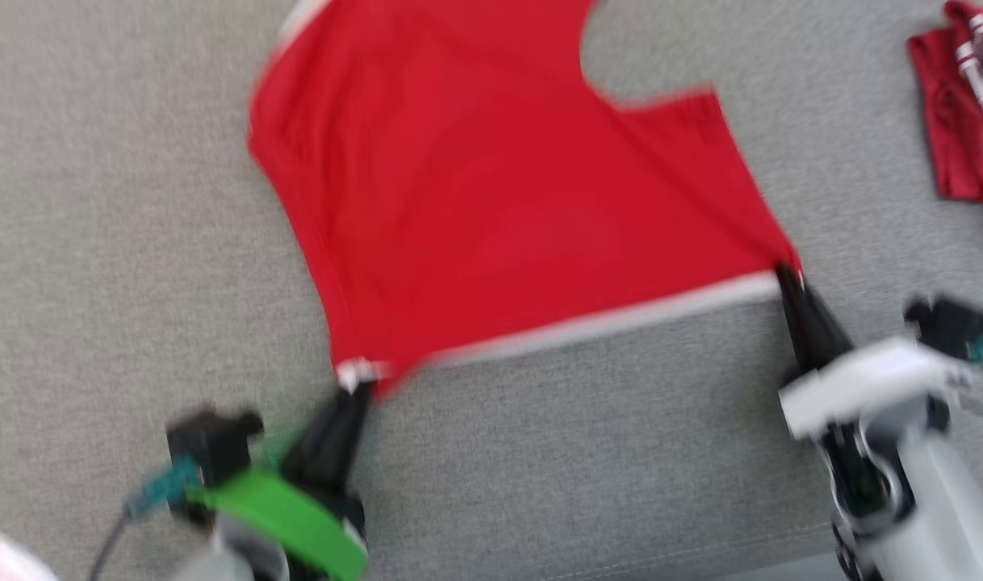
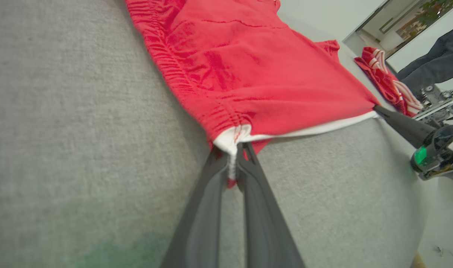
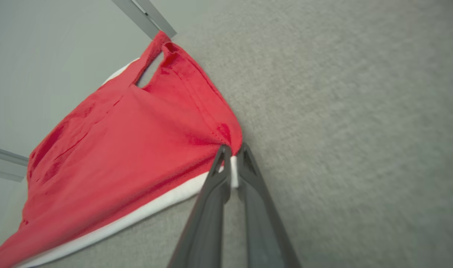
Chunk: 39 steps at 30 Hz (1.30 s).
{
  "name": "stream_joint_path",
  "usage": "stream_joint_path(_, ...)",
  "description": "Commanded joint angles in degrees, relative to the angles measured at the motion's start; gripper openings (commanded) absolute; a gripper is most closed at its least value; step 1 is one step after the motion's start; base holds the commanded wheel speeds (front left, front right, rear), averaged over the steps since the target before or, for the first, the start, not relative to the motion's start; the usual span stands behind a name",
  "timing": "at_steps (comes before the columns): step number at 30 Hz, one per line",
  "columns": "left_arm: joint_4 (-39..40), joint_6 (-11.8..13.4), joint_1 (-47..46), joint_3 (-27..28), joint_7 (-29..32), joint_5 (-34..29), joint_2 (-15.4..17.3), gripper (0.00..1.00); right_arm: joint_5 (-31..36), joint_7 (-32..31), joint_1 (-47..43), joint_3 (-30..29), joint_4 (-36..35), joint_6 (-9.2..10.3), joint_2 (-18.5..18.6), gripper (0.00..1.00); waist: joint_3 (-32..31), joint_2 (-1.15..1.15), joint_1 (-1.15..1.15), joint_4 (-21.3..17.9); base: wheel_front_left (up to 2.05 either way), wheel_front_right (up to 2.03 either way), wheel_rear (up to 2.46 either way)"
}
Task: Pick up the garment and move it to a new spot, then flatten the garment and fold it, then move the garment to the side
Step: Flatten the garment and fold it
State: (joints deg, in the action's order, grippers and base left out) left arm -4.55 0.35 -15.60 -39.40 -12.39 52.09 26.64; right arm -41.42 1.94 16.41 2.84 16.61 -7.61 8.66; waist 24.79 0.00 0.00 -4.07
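Soft and light, the red cloth garment with white hem (image 1: 499,202) stretches between left claw (image 1: 362,388) and right claw (image 1: 785,275), each pinching a hem corner (likely the best holds).

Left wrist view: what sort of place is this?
Likely an indoor lab or test room: a wide grey fabric-covered table, a red garment spread on it, and a person standing nearby.

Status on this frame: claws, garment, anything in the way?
Both shut on hem corners of the red garment: left claw, right claw. Hem stretched between them, garment spread over grey surface. Second red bundle lies apart, far right.
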Motion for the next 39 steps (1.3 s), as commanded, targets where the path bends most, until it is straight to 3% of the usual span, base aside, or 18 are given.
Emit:
stream_joint_path(1,3.3,2.5,5.5,0.2,-0.3,1.6,1.2,0.00,-0.4,-1.8,-5.9,-1.9,-3.4,0.22,0.9,0.00,-11.1,0.00,0.00,-2.0,0.00,0.00,0.00)
stream_joint_path(4,11.7,7.1,14.7,0.4,-0.7,4.1,2.1,0.00,0.1,-6.7,-16.1,-5.6,-13.3,0.23,0.8,0.00,-12.4,0.00,0.00,-1.6,0.00,0.00,0.00)
stream_joint_path(6,15.9,8.7,18.2,0.8,-0.8,5.7,1.8,0.00,0.5,-9.5,-20.3,-8.0,-18.9,0.23,0.1,0.00,-12.4,0.00,0.00,-1.1,0.00,0.00,0.00)
stream_joint_path(9,20.9,9.6,20.0,1.8,-0.7,7.7,1.3,0.00,-0.1,-15.0,-22.3,-11.9,-26.4,0.22,-2.2,0.00,-11.4,0.00,0.00,0.2,0.00,0.00,0.00)
stream_joint_path(13,22.8,8.8,15.3,2.2,2.2,10.0,-0.1,0.00,2.9,-21.2,-15.9,-14.6,-30.2,0.19,-3.5,0.00,-7.8,0.00,0.00,2.5,0.00,0.00,0.00)
stream_joint_path(17,20.7,7.3,8.7,3.5,5.1,12.8,-2.5,0.00,7.0,-27.1,-4.0,-14.6,-27.2,0.18,-4.1,0.00,-3.8,0.00,0.00,5.0,0.00,0.00,0.00)
stream_joint_path(25,12.5,6.1,-6.2,4.3,10.7,16.3,-8.6,0.00,16.9,-35.3,18.2,-15.7,-13.4,0.15,-3.4,0.00,3.2,0.00,0.00,12.8,0.00,0.00,0.00)
stream_joint_path(32,3.3,5.1,-13.8,3.5,11.3,15.2,-12.4,0.00,23.0,-38.5,29.9,-14.4,-0.2,0.15,-3.3,0.00,4.8,0.00,0.00,16.6,0.00,0.00,0.00)
stream_joint_path(39,-1.9,3.1,-17.3,2.7,9.9,14.6,-16.0,0.00,26.9,-37.1,36.3,-13.6,8.2,0.15,-2.5,0.00,5.0,0.00,0.00,19.1,0.00,0.00,0.00)
